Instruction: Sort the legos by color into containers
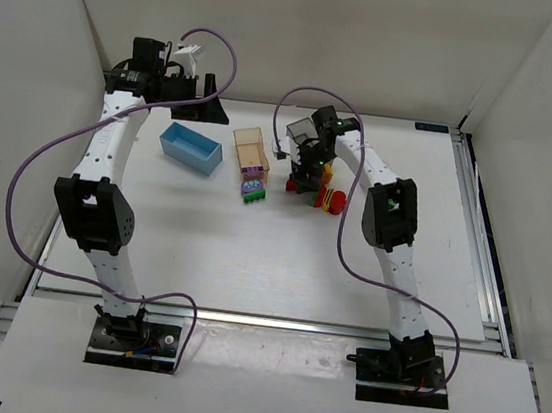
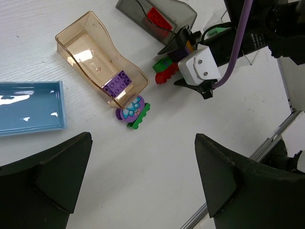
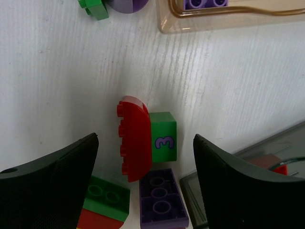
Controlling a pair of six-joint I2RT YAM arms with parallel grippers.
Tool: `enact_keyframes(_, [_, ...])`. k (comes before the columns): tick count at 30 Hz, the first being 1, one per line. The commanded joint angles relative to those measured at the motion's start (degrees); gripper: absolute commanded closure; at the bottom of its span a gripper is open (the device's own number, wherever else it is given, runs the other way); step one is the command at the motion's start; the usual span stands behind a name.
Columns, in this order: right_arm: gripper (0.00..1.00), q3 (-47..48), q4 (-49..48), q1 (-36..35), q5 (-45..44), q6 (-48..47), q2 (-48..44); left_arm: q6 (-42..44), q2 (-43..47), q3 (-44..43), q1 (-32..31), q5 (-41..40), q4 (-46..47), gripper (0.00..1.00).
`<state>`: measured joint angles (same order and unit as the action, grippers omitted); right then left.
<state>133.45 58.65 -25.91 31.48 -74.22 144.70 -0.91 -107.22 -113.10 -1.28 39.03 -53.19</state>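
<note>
The left gripper (image 2: 143, 138) hangs near the bench's far left corner, jaws spread wide with nothing between them. The right gripper (image 3: 145, 139) is low over a clutch of legos (image 1: 317, 186) toward the far edge. Its jaws stand apart either side of a red brick (image 3: 132, 143) and a green brick (image 3: 163, 136) marked 3, gripping neither. A purple brick (image 3: 159, 200) lies just beside. The tan bin (image 2: 76, 36) holds one purple piece (image 2: 119, 82), and the grey bin (image 2: 183, 14) a red piece (image 2: 156, 18). The blue bin (image 2: 28, 107) sits left of the tan.
</note>
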Motion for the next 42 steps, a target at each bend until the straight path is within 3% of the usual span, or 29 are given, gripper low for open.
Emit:
enact_keyframes(1, [0.17, 1.99, 2.25, -0.02, 0.51, -1.9, 0.76, 0.29, 0.17, -1.25, 0.4, 1.23, -0.16, 0.01])
enact_keyframes(6, [0.23, 0.76, 2.78, -0.54, 0.24, -2.07, 0.84, -0.23, -0.45, -1.42, 0.58, 1.49, -0.16, 0.0])
enact_keyframes(9, [0.34, 0.41, 3.4, -0.63, 0.07, -1.55, 0.93, -0.32, -0.53, -1.51, 0.49, 1.84, -0.33, 0.01])
enact_keyframes(16, [0.77, -3.89, 1.21, 0.77, 1.82, 5.3, -4.94, -1.81, 1.92, 5.42, 0.58, 8.86, 0.36, 0.01])
enact_keyframes(20, [0.82, -10.83, -4.94, 1.39, 5.51, 18.53, -15.38, -4.88, 7.27, 14.11, 0.49, 17.21, 4.56, 0.0])
enact_keyframes(24, [0.85, -19.08, -16.97, 0.86, 7.71, 32.09, -26.47, -10.24, 11.5, 25.0, -0.04, 24.07, 9.14, 0.01])
enact_keyframes(27, [0.85, -24.28, -25.07, 0.16, 11.04, 38.61, -34.21, -11.75, 12.21, 26.7, -1.96, 28.03, 10.12, 0.04])
enact_keyframes(31, [0.85, -25.51, -24.21, -2.82, 17.02, 38.28, -39.39, -12.71, 10.54, 24.08, -3.38, 31.36, 10.47, 0.08])
enact_keyframes(37, [0.84, -28.95, -20.16, -7.92, 18.0, 27.21, -43.54, -14.39, 8.96, 21.08, -4.96, 34.53, 11.27, 0.15])
enact_keyframes(42, [0.85, -29.39, -17.87, -9.77, 15.98, 21.84, -43.89, -14.3, 10.36, 20.37, -6.98, 34.54, 11.27, 0.1])
